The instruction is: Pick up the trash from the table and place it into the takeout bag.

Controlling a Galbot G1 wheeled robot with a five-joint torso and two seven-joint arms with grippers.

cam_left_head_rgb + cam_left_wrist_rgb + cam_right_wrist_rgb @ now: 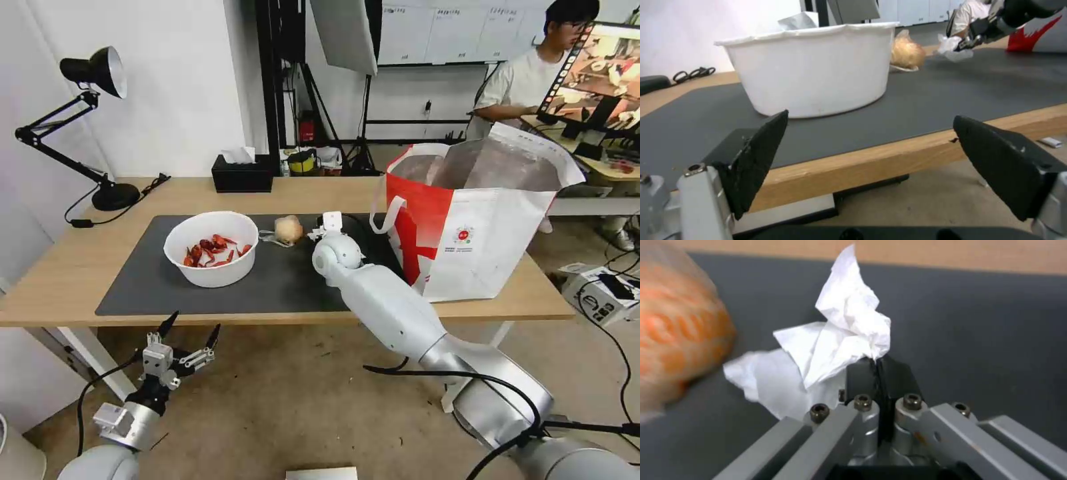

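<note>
1. Your left hand is held level in front of the near edge of the bench, at about table-top height, off its near-left part, black fingers spread wide and holding nothing.
2. The white bowl sits on the left half of the dark mat, with red crayfish shells lying low in it. It looks thin-walled and light, with a wavy rim that may flex; take it by the rim or wall and keep it level, or the shells could spill.
3. Your right hand is over the mat's middle, closed tight on a fold of the crumpled tissue. The tissue is soft and nearly weightless; a pinch on any fold should do, though it could slip free.
4. Just beside the tissue, towards the bowl, the beige lump rests on the mat; it looks wrapped in thin film, so probably light and squashy.
5. The takeout bag stands open on the bench's right end, foil lining showing; I cannot tell what is inside.
</note>
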